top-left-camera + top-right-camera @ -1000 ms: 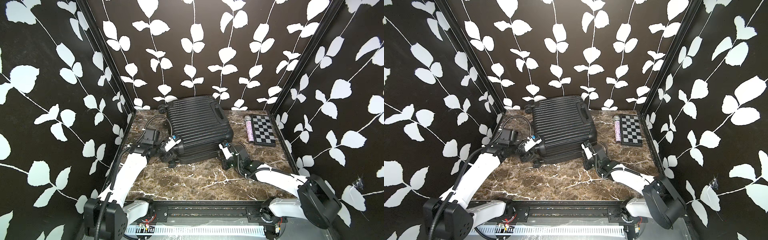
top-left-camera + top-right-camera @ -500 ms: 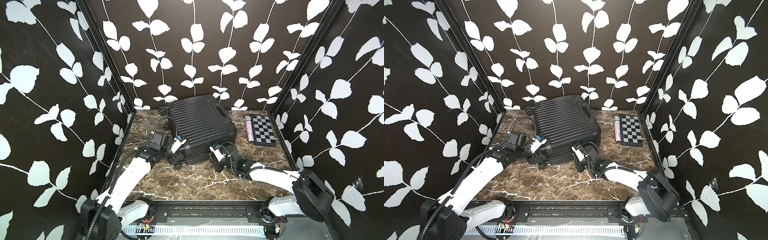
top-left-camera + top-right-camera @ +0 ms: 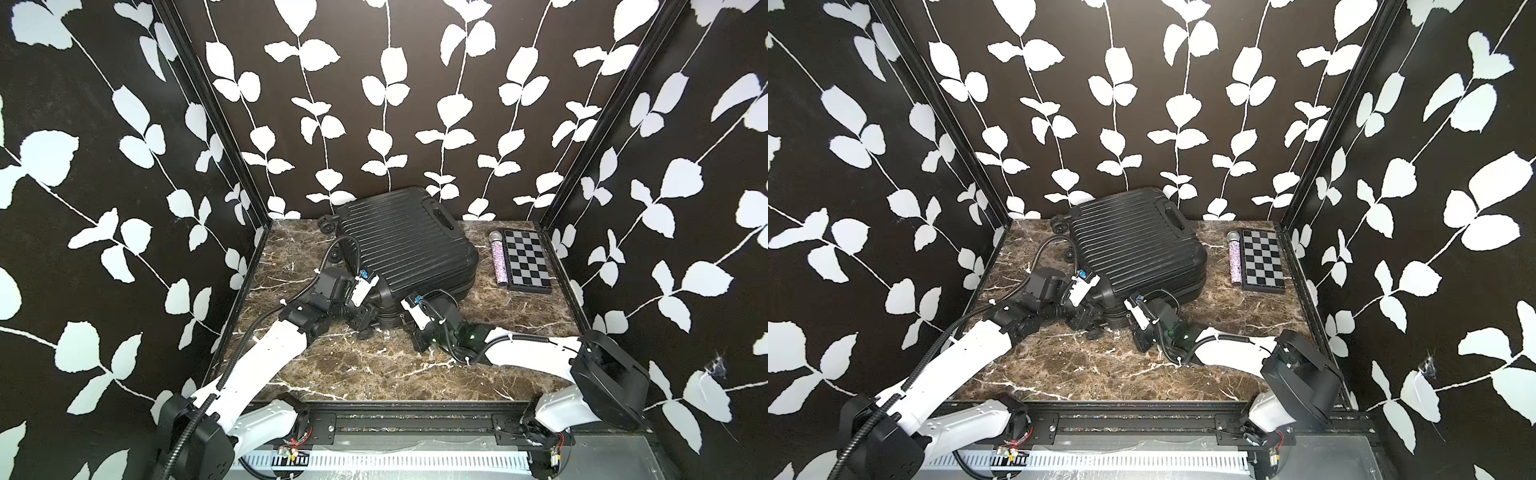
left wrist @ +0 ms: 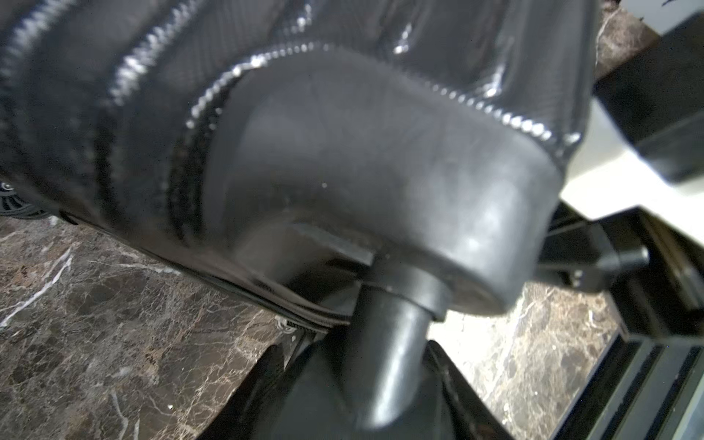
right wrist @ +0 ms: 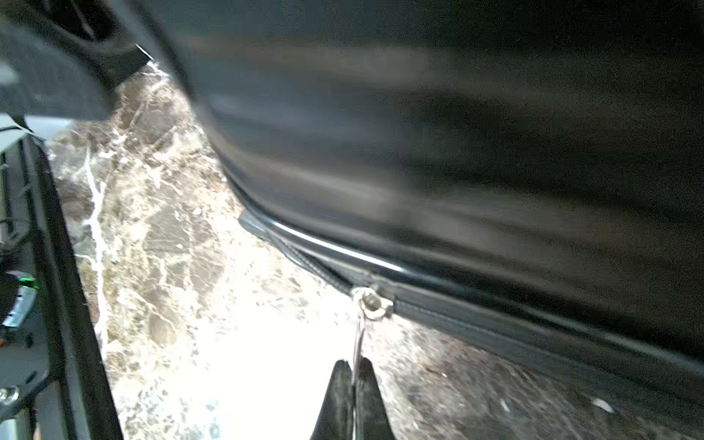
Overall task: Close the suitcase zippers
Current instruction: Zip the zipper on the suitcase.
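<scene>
The black ribbed suitcase (image 3: 407,245) lies flat and skewed at the back of the marble table (image 3: 374,374), seen in both top views. At its near left corner my left gripper (image 3: 368,318) is shut on a suitcase wheel; the left wrist view shows the wheel's black stem (image 4: 384,343) between the fingers (image 4: 453,369). My right gripper (image 3: 405,322) is at the near edge. In the right wrist view it (image 5: 353,367) is shut on the thin metal zipper pull (image 5: 360,335), which hangs from the slider (image 5: 371,303) on the zippers' track (image 5: 495,324).
A black-and-white checkered box (image 3: 528,266) and a glittery microphone (image 3: 498,259) lie at the back right. Two suitcase wheels (image 3: 327,224) stick out at the back left. Leaf-patterned walls close in three sides, and a black rail (image 3: 415,419) runs along the front.
The suitcase has turned, its near left corner swinging to the right. My right gripper has travelled left along the near edge with the pull. My left gripper moved right with the wheel.
</scene>
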Controlling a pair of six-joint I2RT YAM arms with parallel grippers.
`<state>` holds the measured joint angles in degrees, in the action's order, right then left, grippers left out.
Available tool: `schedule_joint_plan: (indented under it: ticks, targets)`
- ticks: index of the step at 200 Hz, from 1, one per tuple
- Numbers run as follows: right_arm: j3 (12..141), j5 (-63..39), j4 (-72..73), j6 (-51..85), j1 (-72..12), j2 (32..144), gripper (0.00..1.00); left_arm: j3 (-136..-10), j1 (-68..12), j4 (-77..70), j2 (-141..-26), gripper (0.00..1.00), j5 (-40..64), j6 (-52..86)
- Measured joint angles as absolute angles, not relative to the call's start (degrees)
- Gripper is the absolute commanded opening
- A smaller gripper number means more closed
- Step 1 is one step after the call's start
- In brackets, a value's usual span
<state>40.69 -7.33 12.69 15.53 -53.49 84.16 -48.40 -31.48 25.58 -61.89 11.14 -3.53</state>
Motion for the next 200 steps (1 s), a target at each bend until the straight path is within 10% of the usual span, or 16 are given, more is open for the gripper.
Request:
schedule_joint_plan:
  ticks: [200]
  targets:
    - [41.6, 0.0, 24.4, 23.7, -61.9, 90.8, 0.0, -43.0, -42.9, 16.0, -59.4, 0.0, -3.4, 9.2]
